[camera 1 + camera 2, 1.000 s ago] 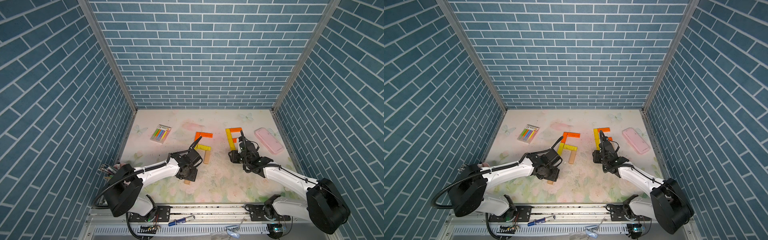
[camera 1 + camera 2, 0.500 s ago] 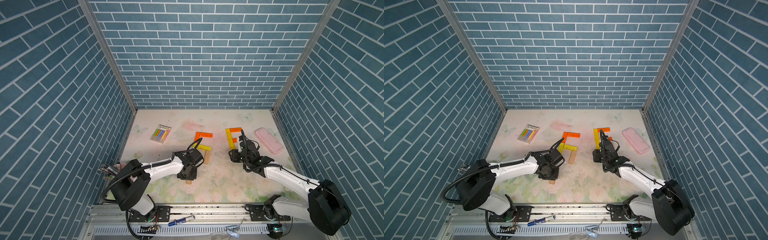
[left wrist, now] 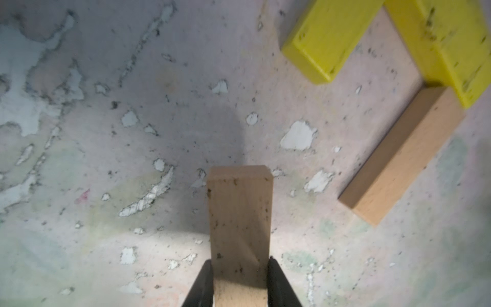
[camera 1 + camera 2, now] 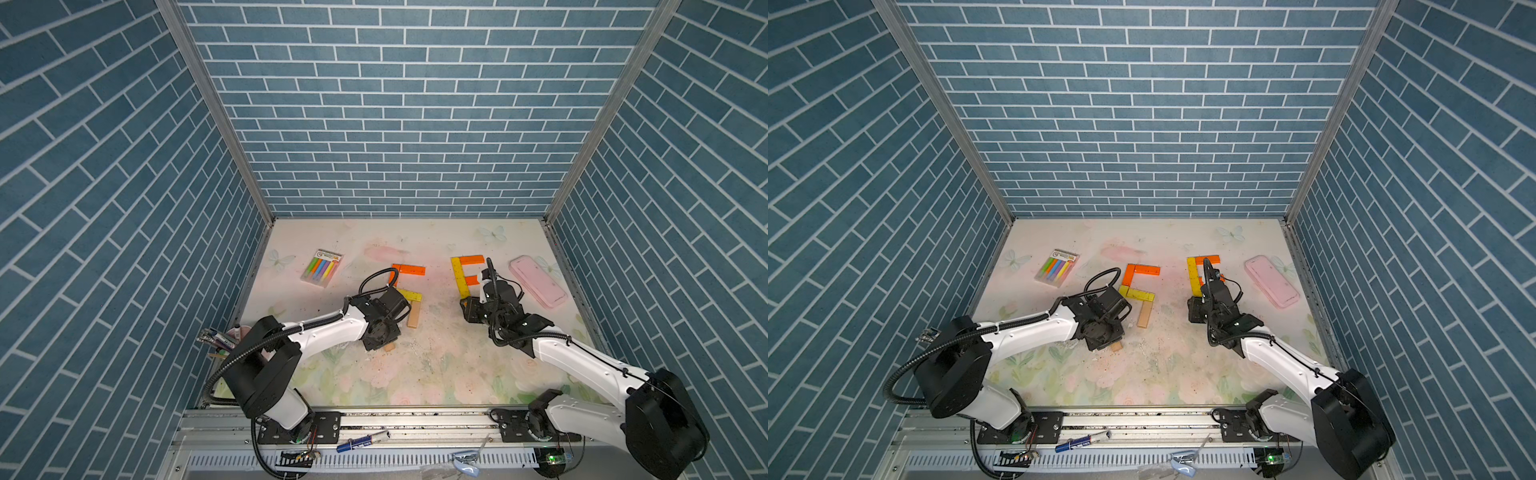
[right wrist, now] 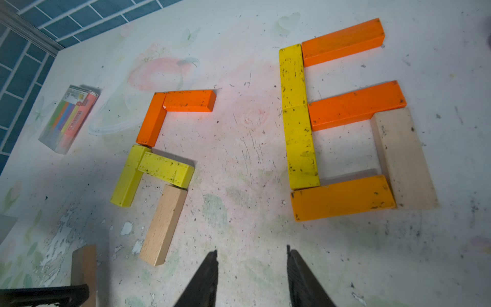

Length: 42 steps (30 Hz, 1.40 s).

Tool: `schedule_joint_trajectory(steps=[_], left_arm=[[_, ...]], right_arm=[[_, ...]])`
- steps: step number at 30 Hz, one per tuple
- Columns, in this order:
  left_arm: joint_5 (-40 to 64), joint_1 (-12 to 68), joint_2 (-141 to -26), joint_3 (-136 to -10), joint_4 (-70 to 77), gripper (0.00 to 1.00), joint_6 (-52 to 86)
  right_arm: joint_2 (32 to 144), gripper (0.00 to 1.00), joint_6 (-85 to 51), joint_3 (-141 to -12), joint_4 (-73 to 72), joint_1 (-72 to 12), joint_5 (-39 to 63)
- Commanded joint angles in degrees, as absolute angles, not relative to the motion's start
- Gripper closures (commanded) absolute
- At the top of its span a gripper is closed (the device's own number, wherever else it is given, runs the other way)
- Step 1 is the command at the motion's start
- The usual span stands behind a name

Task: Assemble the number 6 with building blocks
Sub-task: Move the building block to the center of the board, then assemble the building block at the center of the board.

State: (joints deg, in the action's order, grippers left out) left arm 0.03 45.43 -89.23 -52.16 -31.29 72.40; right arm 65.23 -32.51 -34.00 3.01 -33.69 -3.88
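My left gripper [image 3: 240,261] is shut on the end of a plain tan building block [image 3: 240,212], low over the mat; in both top views only the block's tip [image 4: 389,347] [image 4: 1116,346] shows under the gripper [image 4: 380,343]. Just beyond it lies a figure of two orange blocks [image 5: 186,101], two yellow blocks [image 5: 166,170] and a tan block [image 5: 163,226]. To the right, yellow [image 5: 297,119], orange [image 5: 342,42] and pale blocks [image 5: 403,159] form a closed 6 shape. My right gripper [image 5: 252,252] [image 4: 469,309] stands open and empty in front of that shape.
A clear pack of pastel sticks [image 4: 322,268] lies at the back left and a pink rounded case [image 4: 538,281] at the right, near the wall. A cup of pens [image 4: 220,338] sits at the left front edge. Blue brick walls enclose three sides.
My left gripper has closed on the tan block and shifted slightly towards the left figure. The right arm has barely moved.
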Motion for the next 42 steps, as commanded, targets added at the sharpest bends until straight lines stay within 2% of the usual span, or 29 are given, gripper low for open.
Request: schedule_joint_trajectory(steps=[1,3,9,12,16,24,28,32,35,37,42], left_arm=[[-1.6,44.4,-90.9,-53.9,-29.5,0.76,81.9],[-1.7,44.2,-91.9,-55.2,-29.4,0.72,84.5],[-1.5,43.8,-95.2,-57.7,-29.7,0.70,90.7],[-0.6,43.5,-96.2,-57.8,-29.0,0.61,93.1],[0.9,43.1,-96.6,-57.8,-28.8,0.59,95.2],[-1.2,43.1,-87.6,-61.2,-35.0,0.36,92.0],[0.0,40.3,-80.8,-61.2,-36.6,0.26,81.3],[3.4,34.2,-77.2,-61.0,-39.2,0.16,65.5],[7.7,29.3,-76.6,-61.4,-40.5,0.13,52.7],[7.3,27.3,-76.7,-63.4,-44.1,0.03,45.2],[6.3,23.8,-77.1,-68.1,-50.4,0.01,27.7]], right_arm=[[62.8,0.56,-31.0,-32.5,3.4,-33.3,-5.4],[62.1,0.56,-31.1,-32.2,3.6,-33.2,-5.5],[60.7,0.56,-31.3,-31.7,4.0,-32.8,-4.9],[60.0,0.56,-31.3,-31.6,4.1,-32.7,-4.7],[59.1,0.56,-31.0,-31.6,5.0,-32.6,-5.2],[56.3,0.55,-26.4,-35.2,10.1,-32.6,-7.1],[57.9,0.52,-26.3,-37.7,9.0,-32.6,-5.0],[65.9,0.49,-25.5,-44.7,9.2,-34.7,-3.5],[73.1,0.43,-24.7,-51.0,10.2,-37.0,-3.3],[77.8,0.40,-23.2,-55.5,11.6,-39.3,-3.9],[89.1,0.34,-21.5,-65.0,15.0,-43.8,-3.0]])
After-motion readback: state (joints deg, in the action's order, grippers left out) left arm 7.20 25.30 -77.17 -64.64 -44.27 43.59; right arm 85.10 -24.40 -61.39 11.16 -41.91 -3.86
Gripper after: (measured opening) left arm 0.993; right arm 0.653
